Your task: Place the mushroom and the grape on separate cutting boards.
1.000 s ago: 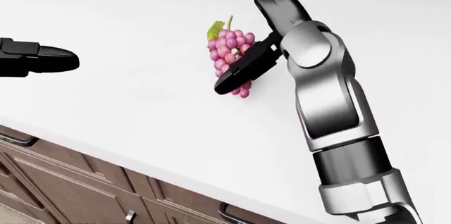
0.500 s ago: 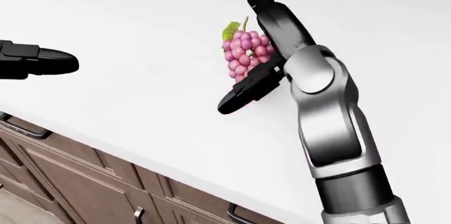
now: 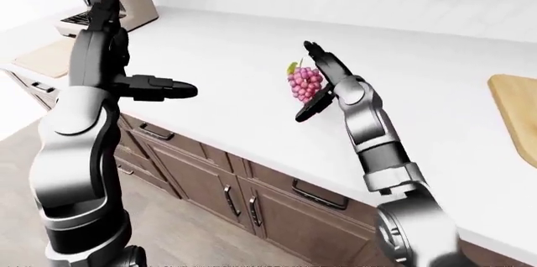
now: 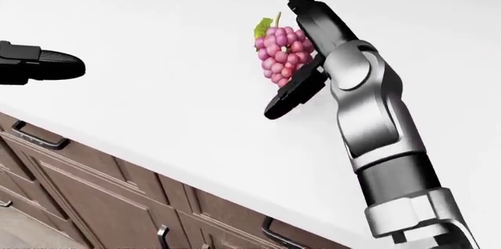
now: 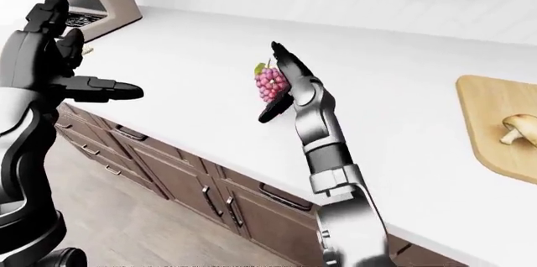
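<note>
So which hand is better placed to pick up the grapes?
The right hand: its open fingers already stand around the grapes. The left hand hovers far off toward the view's left.

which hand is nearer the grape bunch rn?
Right. The right hand has open fingers around the grape bunch; the left hand hovers apart, far toward the head view's left.

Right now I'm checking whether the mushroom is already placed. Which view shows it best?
The right-eye view: the mushroom lies on the wooden cutting board at the right edge. The left-eye view shows only a part of that board, with no mushroom visible. The head view shows neither.
</note>
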Available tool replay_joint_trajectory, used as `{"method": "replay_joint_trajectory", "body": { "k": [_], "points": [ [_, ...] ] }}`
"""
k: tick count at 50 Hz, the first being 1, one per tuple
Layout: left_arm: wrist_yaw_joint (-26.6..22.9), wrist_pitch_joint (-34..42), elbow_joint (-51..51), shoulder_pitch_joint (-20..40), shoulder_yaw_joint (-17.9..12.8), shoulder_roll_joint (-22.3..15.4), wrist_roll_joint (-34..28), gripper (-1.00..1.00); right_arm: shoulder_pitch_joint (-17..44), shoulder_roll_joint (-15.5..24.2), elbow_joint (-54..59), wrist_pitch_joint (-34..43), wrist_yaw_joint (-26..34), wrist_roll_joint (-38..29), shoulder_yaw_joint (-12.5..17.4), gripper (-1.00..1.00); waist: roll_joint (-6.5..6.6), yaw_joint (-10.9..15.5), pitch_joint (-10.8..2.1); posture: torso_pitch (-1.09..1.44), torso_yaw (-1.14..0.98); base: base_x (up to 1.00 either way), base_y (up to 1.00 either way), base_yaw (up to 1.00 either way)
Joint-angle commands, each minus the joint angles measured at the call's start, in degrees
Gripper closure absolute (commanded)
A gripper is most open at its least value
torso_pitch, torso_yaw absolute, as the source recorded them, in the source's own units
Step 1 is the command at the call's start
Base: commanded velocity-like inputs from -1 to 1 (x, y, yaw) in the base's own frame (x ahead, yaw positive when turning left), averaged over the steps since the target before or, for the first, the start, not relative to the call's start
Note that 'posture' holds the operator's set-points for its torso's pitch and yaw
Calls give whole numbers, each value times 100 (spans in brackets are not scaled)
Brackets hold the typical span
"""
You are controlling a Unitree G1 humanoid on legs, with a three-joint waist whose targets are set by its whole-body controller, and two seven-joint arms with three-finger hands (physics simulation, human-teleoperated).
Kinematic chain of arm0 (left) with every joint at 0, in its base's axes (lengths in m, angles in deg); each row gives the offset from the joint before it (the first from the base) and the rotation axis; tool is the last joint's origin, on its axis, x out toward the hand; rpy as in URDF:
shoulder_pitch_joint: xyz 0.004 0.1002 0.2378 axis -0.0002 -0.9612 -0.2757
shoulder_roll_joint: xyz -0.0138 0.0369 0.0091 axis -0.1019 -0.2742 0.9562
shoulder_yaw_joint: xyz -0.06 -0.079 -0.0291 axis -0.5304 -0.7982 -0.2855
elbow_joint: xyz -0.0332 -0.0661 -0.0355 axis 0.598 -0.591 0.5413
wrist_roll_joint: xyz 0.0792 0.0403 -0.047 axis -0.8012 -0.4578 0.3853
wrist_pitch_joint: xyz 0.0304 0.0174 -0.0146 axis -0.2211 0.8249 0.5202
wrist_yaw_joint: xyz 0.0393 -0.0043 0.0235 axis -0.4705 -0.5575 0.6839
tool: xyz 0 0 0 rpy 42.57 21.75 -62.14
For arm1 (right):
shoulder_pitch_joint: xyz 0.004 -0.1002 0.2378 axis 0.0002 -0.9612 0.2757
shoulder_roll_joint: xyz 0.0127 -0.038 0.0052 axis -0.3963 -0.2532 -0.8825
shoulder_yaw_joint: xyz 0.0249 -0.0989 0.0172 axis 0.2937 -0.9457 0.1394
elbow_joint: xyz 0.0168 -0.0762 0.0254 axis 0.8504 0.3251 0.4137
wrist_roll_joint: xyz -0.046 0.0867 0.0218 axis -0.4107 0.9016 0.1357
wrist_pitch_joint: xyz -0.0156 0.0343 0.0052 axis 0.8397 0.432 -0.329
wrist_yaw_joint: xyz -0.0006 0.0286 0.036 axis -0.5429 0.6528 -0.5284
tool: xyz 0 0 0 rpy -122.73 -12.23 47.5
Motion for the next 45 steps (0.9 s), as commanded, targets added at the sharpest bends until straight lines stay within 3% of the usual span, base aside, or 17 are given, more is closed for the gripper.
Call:
{"method": "replay_joint_trajectory", "body": {
  "k": [1,2,4,18,31,45],
  "points": [
    [16,-134,138,191,-66,-96,-26,-100,258,35,-162,-287,-159,-75,20,-49,18,3,-143,0,38,0,0,0],
    [14,-111,136,224,-61,-106,-26,-100,279,40,-149,-289,-145,-87,19,-26,22,3,-140,0,38,0,0,0],
    [12,-101,149,229,-66,-113,-26,-100,262,49,-215,-270,-96,-135,10,0,26,4,-136,0,38,0,0,0],
    [10,-47,251,210,-130,-173,-2,-100,-99,-36,-1242,137,272,-445,-8,100,6,46,-155,0,38,0,0,0],
    [55,-148,182,156,-95,-134,-15,-100,-389,-125,-2563,740,610,-572,20,100,-74,76,-150,0,38,0,0,0],
    [28,-154,109,230,-62,-117,-65,-100,-640,-137,-4788,2048,1391,-818,8,100,-111,98,-95,0,38,0,0,0]
  ]
}}
